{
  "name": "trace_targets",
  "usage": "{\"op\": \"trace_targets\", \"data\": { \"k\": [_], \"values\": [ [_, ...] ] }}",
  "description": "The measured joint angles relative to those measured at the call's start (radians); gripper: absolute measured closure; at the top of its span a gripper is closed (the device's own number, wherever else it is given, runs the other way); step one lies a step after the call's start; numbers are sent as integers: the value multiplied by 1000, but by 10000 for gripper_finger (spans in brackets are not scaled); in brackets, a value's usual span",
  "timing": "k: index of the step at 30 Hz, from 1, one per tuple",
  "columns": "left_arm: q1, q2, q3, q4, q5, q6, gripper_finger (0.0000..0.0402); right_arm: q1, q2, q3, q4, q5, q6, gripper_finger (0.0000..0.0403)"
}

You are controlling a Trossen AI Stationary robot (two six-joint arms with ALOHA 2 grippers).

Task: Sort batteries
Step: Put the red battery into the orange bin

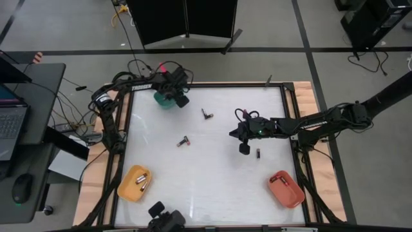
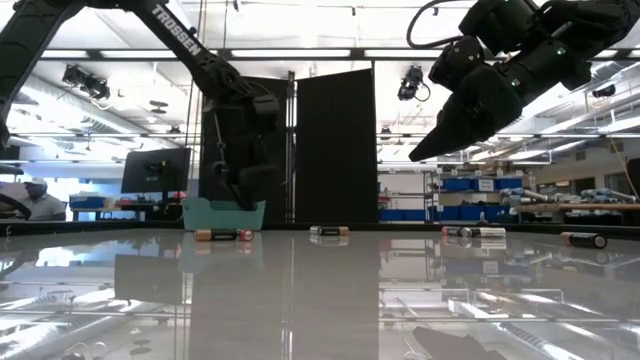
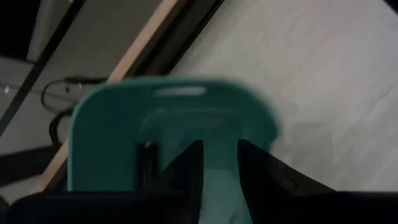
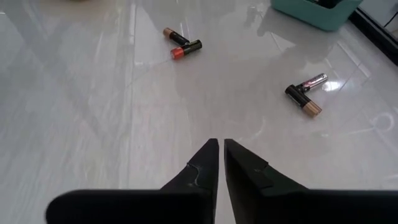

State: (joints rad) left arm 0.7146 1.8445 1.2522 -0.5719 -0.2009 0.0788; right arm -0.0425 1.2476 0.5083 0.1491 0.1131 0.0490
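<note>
One word can be read: "TROSSEN", in white capital letters, runs along the upper link of the dark arm (image 2: 190,45) that slants down from the upper left in the low view. In the high view the left arm (image 1: 138,82), at the far left corner of the surface, carries a short pale marking on its link, the same word, "TROSSEN". The batteries, the bins and the blue crates on the shelves in the room behind show no print that can be read.
</note>
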Motion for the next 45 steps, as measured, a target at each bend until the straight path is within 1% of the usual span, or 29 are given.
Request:
{"op": "trace_targets", "data": {
  "k": [9, 12, 15, 19, 22, 24, 27, 29, 33, 37, 40, 42, 45],
  "values": [
    [-30, -17, -3, 52, -8, 0, 297, 0, 0, 0, 4, 0, 44, 329],
    [-34, -61, -49, 111, -8, -2, 296, 0, 0, 0, 7, 0, 63, 317],
    [-34, -134, -129, 165, -8, -6, 296, 0, 0, 0, 8, 0, 74, 307],
    [-35, -278, -251, 217, -11, -44, 296, 0, 0, 0, 24, 0, 80, 298],
    [-66, -407, -344, 276, -11, -67, 296, 0, 0, 0, 58, 0, 79, 296],
    [-106, -499, -407, 329, -9, -86, 296, 0, 0, 0, 83, -1, 71, 298],
    [-187, -627, -516, 445, -7, -90, 296, 0, 0, 1, 112, -6, 78, 307],
    [-248, -700, -592, 549, -7, -90, 296, 1, 0, 18, 94, -7, 87, 315],
    [-366, -802, -749, 794, -3, -90, 296, 3, 11, 68, 58, -8, 81, 329],
    [-454, -824, -891, 1111, -3, -89, 296, 3, 29, 134, -7, -10, 56, 335],
    [-494, -814, -973, 1307, -3, -84, 296, -1, 54, 173, -49, -12, 53, 334],
    [-507, -806, -1011, 1380, -3, -84, 296, -5, 73, 194, -80, -13, 53, 331],
    [-508, -804, -1041, 1409, -3, -91, 296, -12, 115, 231, -108, -14, 66, 324]
  ]
}}
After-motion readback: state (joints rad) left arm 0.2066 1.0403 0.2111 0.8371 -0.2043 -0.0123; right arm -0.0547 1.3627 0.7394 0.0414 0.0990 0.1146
